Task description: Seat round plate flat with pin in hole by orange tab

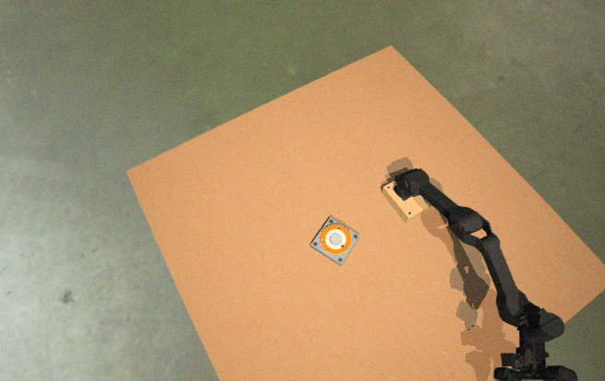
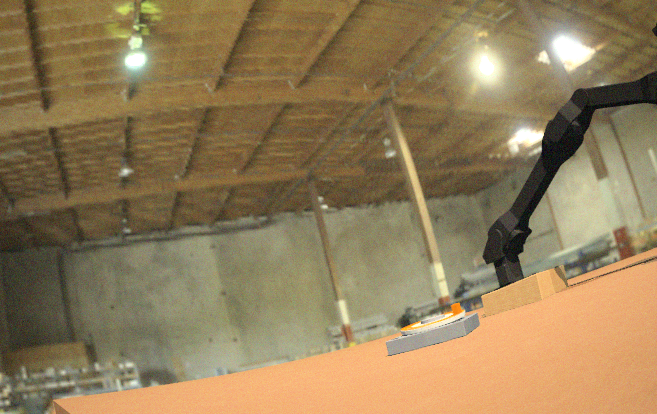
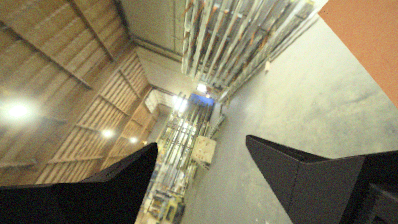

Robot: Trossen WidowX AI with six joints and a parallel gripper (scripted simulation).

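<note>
while tool (image 3: 200, 150) gapes, plate (image 1: 335, 239) rests

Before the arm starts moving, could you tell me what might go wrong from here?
1. The claw is open and far from the round plate; its wrist view shows no plate, so approach may misalign.
2. The plate sits flat on the base; pushing could jam it on the pin.
3. The tan block lies below the arm.

Lighting's pretty even on the table (image 1: 295, 155), soft and a bit grainy. The arm (image 1: 494, 256) throws broken, brownish shadows onto the board on the side toward the plate, under and behind the claw (image 1: 401, 184). Low exterior shot has blown-out ceiling lamps (image 2: 484, 64) glaring above, hazy background. Wrist view is tilted, blurry far off, with glowing lamp spots left of the claw fingers.
</note>
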